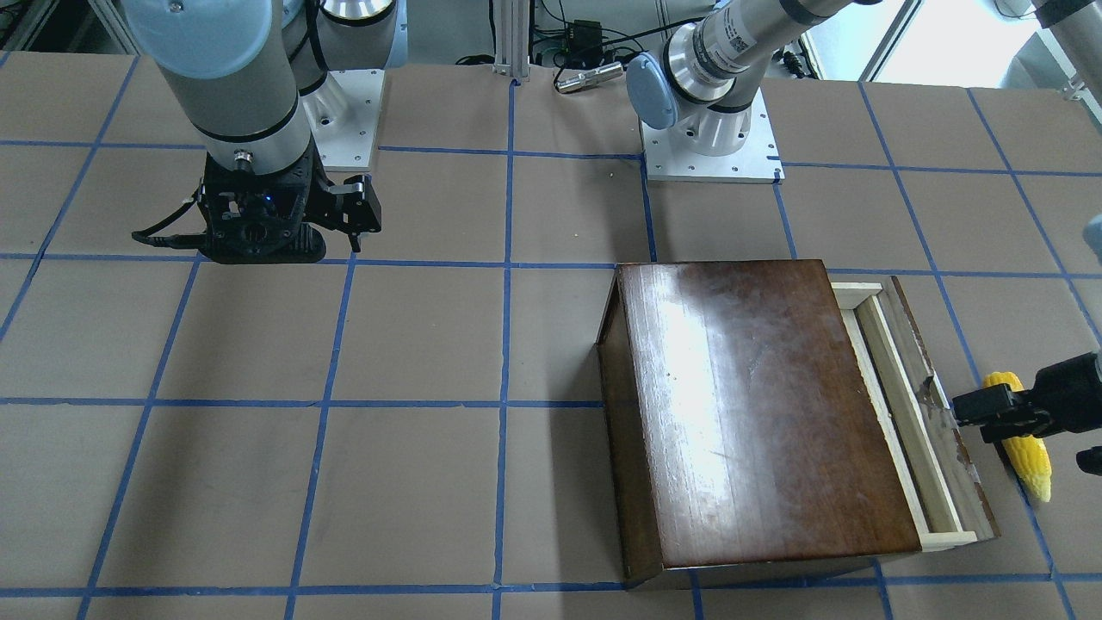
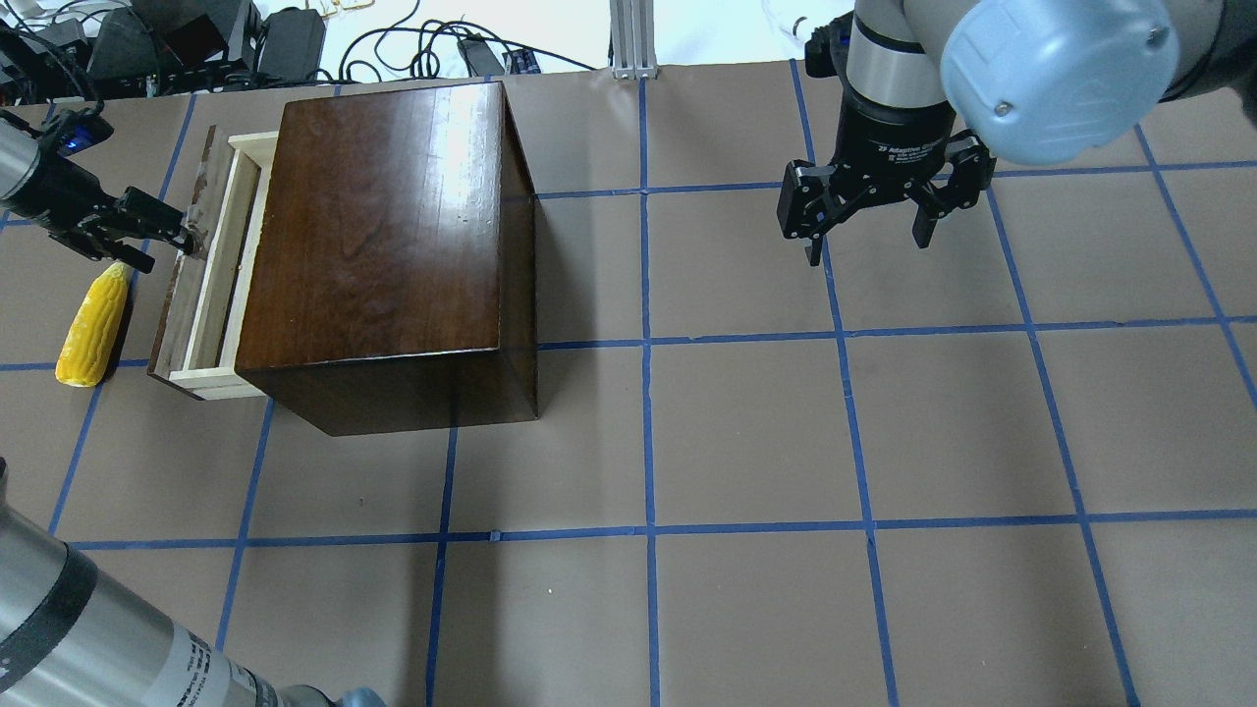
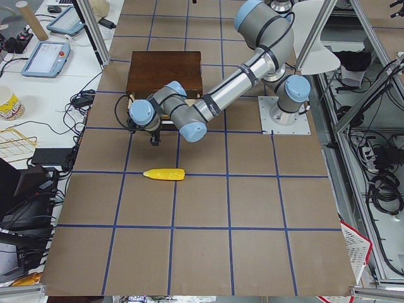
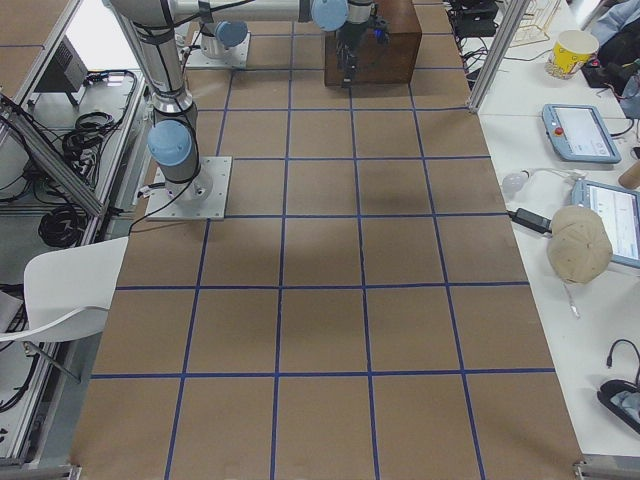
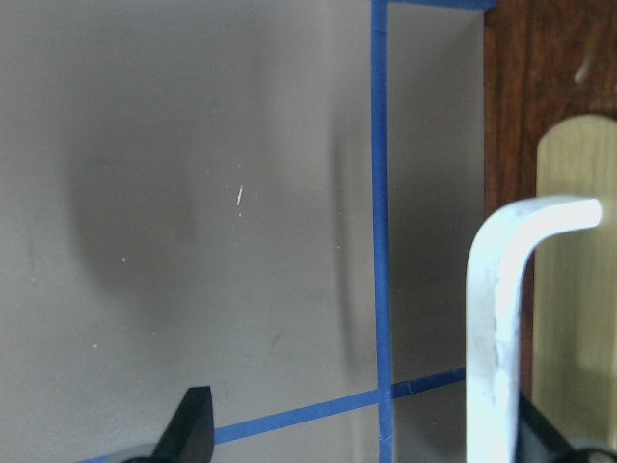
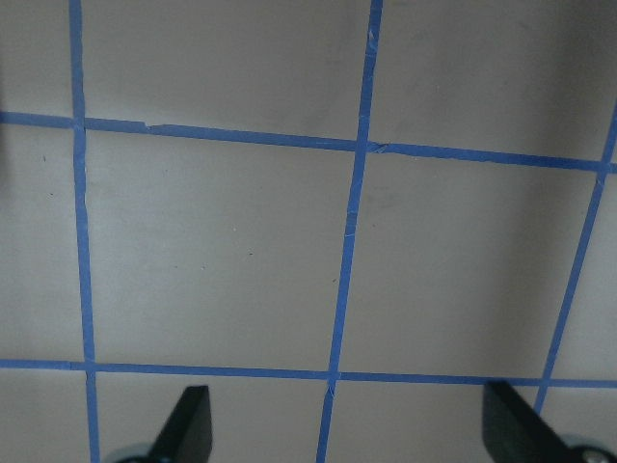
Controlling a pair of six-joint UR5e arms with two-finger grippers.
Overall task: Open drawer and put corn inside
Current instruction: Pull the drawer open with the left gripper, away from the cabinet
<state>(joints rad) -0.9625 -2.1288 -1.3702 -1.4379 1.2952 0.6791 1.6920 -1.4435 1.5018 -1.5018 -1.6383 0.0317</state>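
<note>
Closest to the left wrist lens, a bent metal handle [image 5: 501,318] stands between the spread fingers [image 5: 193,424] of the left gripper [image 5: 366,439], just beside one of them. The jaws are released, not clamped on it.

From the front, the box [image 1: 758,405] sits toward the operators' long edge of the desk [image 1: 344,430]. Its drawer [image 1: 908,413] stands partly out toward the desk's end on the robot's left. The corn [image 1: 1029,456] lies on the desk just outside the drawer's front panel. Its long axis runs nearly parallel to that panel, and its paler tip points to the operators' edge.

From overhead, the right gripper [image 2: 868,251] hangs over the desk's other half, fingers wide apart and empty.

The right wrist view shows only taped desk between its fingertips.
</note>
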